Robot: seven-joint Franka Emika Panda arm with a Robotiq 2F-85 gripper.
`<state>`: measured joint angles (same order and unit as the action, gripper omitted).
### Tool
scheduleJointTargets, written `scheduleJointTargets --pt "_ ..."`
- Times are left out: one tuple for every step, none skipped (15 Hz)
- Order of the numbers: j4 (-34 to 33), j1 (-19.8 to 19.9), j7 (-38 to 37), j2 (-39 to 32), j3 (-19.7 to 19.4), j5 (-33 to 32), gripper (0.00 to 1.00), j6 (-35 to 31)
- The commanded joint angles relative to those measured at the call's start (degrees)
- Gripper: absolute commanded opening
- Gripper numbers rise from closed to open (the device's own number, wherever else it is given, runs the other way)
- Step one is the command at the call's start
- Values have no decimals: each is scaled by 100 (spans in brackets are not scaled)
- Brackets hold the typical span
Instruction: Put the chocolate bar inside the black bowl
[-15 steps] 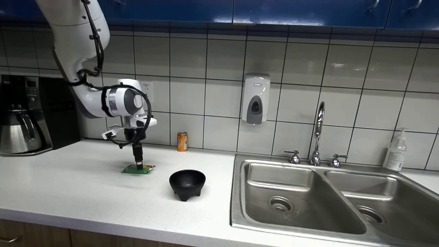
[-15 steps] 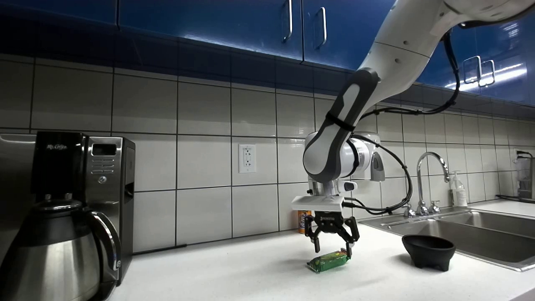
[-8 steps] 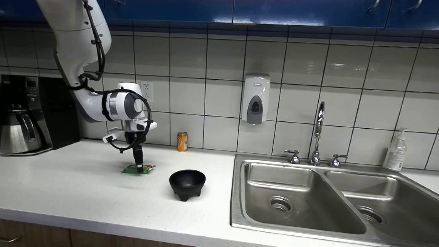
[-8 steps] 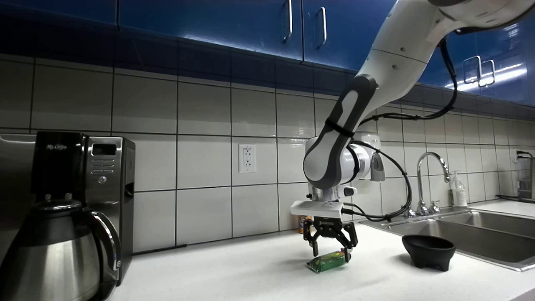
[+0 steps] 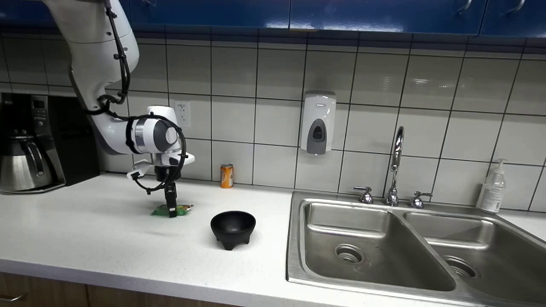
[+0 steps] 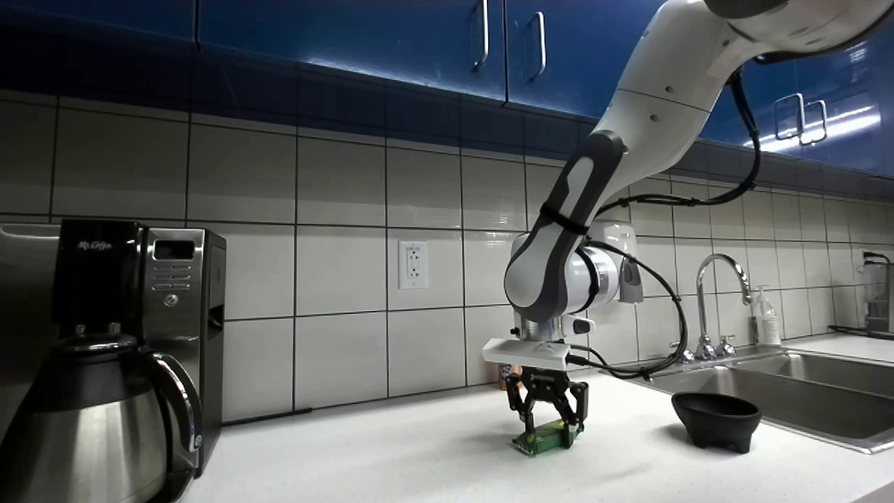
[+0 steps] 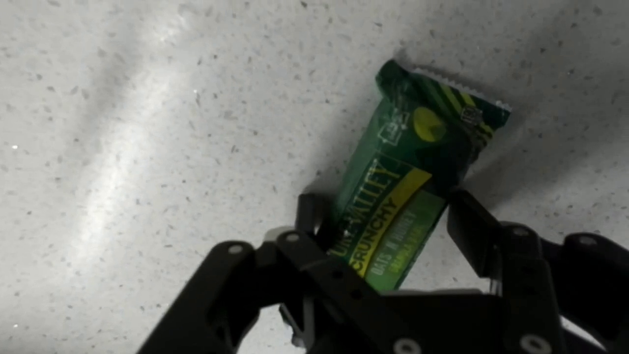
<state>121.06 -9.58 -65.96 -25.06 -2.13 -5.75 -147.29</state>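
Granola bar (image 7: 393, 196) in its green wrapper lies flat on the bench (image 5: 106, 238), between the front edge and the back edge along the tiled wall (image 5: 273, 119), with a stretch of white surface parting it from the black bowl (image 5: 233, 230). We see the bowl nearer the front edge than the bar, near the rim of the steel sink (image 5: 295, 238). Along the back edge stand an orange can (image 5: 227, 176) and a coffee maker (image 6: 183, 314). In the wrist view we make out a pale, speckled bench top and a creased, shiny wrapper with a serrated seal and CRUNCHY on a yellow band. The bowl is round-mouthed, dark, with stubby feet. We find the end effector (image 6: 549, 437) down at the bar, its fingers (image 7: 474, 236) on opposite sides of it and only partway apart; whether both press on the wrapper we cannot tell. In the wrist view its black linkage hides the bar's lower end and some lettering; in an exterior view it sits in front of the can, and the bowl's floor is too dark to make out. The white arm (image 5: 98, 64) is cropped at the top in both exterior views.
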Motion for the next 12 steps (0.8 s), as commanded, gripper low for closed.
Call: scheduleJointTargets --pt "-97 -31 145 -36 -4 197 40 -45" --pt "-109 -41 137 -37 -11 193 33 -52" --pt "-111 -49 129 -31 -18 186 25 -64" --pt "-105 -45 135 -10 -22 185 19 -63" --pt "-84 -43 142 27 -31 174 18 -55" --pt "-53 -36 152 85 -41 165 17 -40" --pt "-37 -39 144 118 -59 147 17 -28" --pt "-16 -27 164 168 -66 142 17 19" --pt "20 -24 182 234 -85 115 17 51" --pt "45 -15 210 285 -100 98 17 53" --pt "78 -22 200 352 -147 55 17 39" --pt "99 -8 216 409 -174 51 17 49"
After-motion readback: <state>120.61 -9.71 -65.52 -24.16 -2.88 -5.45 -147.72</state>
